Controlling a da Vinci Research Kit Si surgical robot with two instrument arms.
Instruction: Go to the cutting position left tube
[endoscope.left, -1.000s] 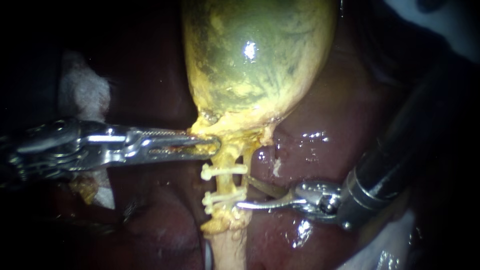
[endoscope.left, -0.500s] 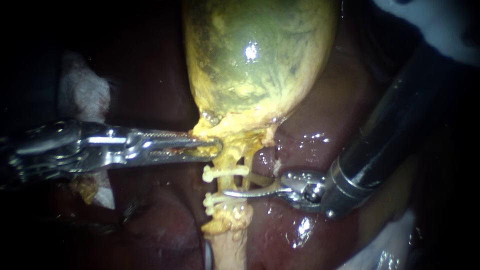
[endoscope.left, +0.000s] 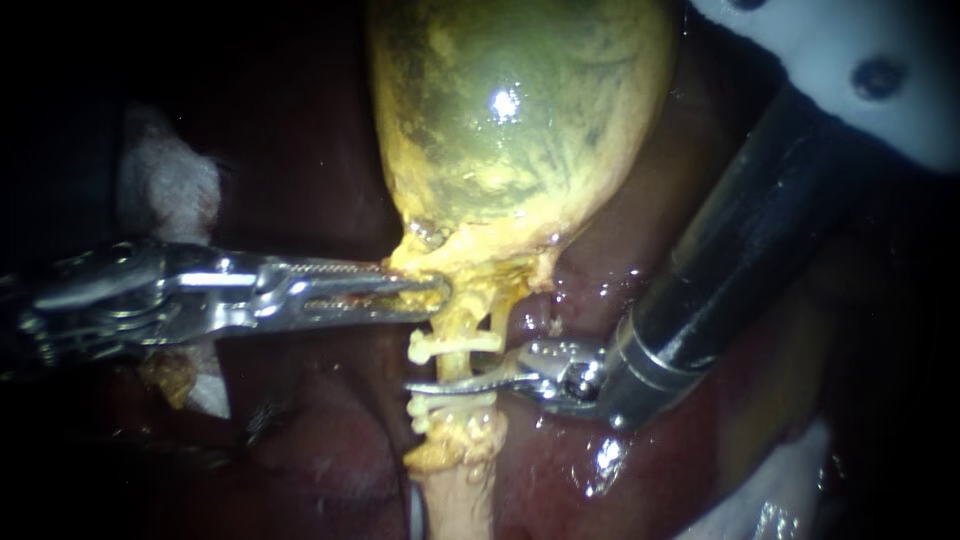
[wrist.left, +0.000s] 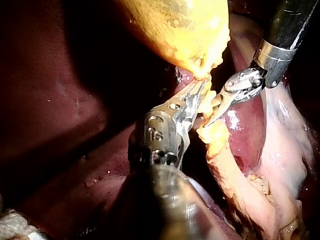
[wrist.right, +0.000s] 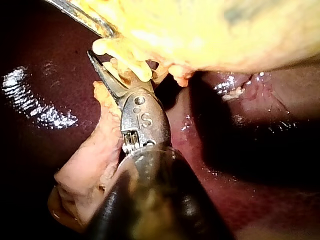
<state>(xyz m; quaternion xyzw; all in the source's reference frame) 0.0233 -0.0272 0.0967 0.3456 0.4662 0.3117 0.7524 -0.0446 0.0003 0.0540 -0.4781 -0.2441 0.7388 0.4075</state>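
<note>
Endoscope view, left to right: left instrument comes in horizontal, claw clenched on the yellow, fatty neck of the gallbladder. Left tube runs vertically below that neck at frame centre, pale yellow and ragged, with two whitish clips across it. Right instrument enters from upper right; its thin curved blades lie crosswise to the tube, between the clips. Its claw is released: left wrist view shows a gap, tube at it. Right arm is nearer. Liver wet, dark red.
</note>
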